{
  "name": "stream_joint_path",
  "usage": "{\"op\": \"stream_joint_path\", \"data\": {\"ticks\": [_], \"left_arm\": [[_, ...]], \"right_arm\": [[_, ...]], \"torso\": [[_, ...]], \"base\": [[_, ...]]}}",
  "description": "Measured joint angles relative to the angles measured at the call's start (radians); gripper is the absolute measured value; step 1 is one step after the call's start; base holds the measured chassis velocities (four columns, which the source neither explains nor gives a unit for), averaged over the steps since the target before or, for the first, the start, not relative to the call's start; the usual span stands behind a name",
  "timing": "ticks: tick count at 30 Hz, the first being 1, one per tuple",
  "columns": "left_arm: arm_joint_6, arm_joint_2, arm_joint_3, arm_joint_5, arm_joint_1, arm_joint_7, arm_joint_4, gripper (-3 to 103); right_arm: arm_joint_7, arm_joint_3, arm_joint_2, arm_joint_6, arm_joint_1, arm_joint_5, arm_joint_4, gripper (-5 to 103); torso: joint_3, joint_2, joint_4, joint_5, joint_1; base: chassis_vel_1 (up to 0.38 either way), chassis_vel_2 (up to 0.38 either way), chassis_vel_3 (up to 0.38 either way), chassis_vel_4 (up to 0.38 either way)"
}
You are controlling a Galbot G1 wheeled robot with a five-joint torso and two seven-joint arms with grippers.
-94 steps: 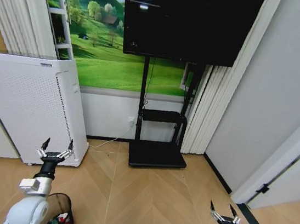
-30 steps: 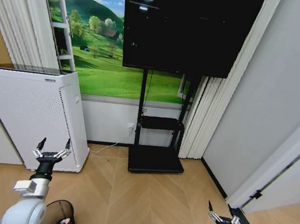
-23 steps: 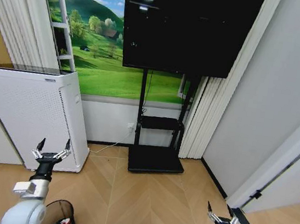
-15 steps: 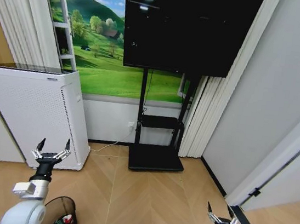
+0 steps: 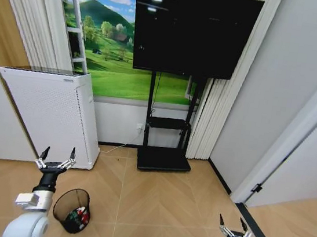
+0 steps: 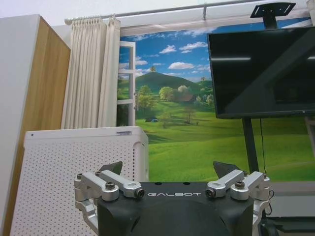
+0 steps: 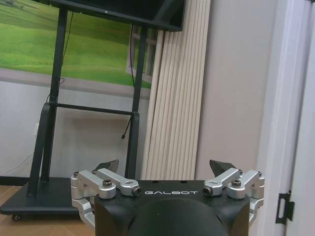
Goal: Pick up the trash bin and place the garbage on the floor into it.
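Observation:
The trash bin [image 5: 73, 210], a small black wire-mesh basket, stands on the tan parquet floor [image 5: 158, 206] at the lower left of the head view. Red, white and green garbage [image 5: 79, 218] lies inside it. My left gripper [image 5: 57, 156] is raised just left of the bin and above it, open and holding nothing. My right gripper [image 5: 232, 224] hangs open over bare floor at the lower right, also holding nothing. In the left wrist view the left gripper [image 6: 169, 169] stands open, pointing at the room's back wall. In the right wrist view the right gripper [image 7: 164, 167] is likewise spread.
A tall white perforated air purifier [image 5: 53, 116] stands against the wall behind the bin. A black TV on a wheeled stand [image 5: 162, 160] fills the middle back. A door [image 5: 300, 154] and a dark floor strip [image 5: 255, 230] lie at the right.
The whole head view has shifted, so the camera moved; more floor and the whole bin now show. Both grippers stay open in the same raised poses.

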Motion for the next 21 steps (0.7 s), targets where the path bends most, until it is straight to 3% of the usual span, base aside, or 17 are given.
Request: {"op": "stream_joint_path", "data": {"ticks": [9,12,15,17,21], "left_arm": [[-0.002,0.004,0.001,0.0,-0.004,0.002,0.005,100],[-0.002,0.005,0.002,-0.001,-0.006,0.003,0.005,100],[-0.002,0.005,0.003,-0.001,-0.008,0.003,0.006,100],[-0.003,0.004,0.004,-0.001,-0.008,0.003,0.007,100],[-0.004,0.003,0.004,-0.001,-0.008,0.004,0.007,100]], "right_arm": [[0.0,-0.006,0.0,-0.001,0.009,0.0,-0.006,100],[0.0,-0.008,0.001,-0.001,0.01,-0.001,-0.009,100],[0.0,-0.01,0.0,-0.001,0.012,-0.002,-0.013,100],[0.0,-0.011,-0.003,-0.002,0.014,-0.002,-0.014,100],[0.0,-0.011,-0.005,-0.001,0.016,-0.002,-0.017,100]], "torso": [[-0.001,-0.001,-0.0001,0.0008,-0.001],[-0.001,-0.001,0.0001,-0.0006,-0.001],[-0.001,-0.002,-0.0003,0.0012,-0.001],[-0.001,-0.001,0.0002,-0.0009,-0.001],[-0.001,-0.002,-0.0003,0.0011,-0.001]], "base": [[0.357,-0.369,-0.36,0.366],[0.359,-0.361,-0.37,0.36],[0.361,-0.343,-0.357,0.35],[0.32,-0.348,-0.346,0.349],[0.355,-0.352,-0.35,0.329]]}}
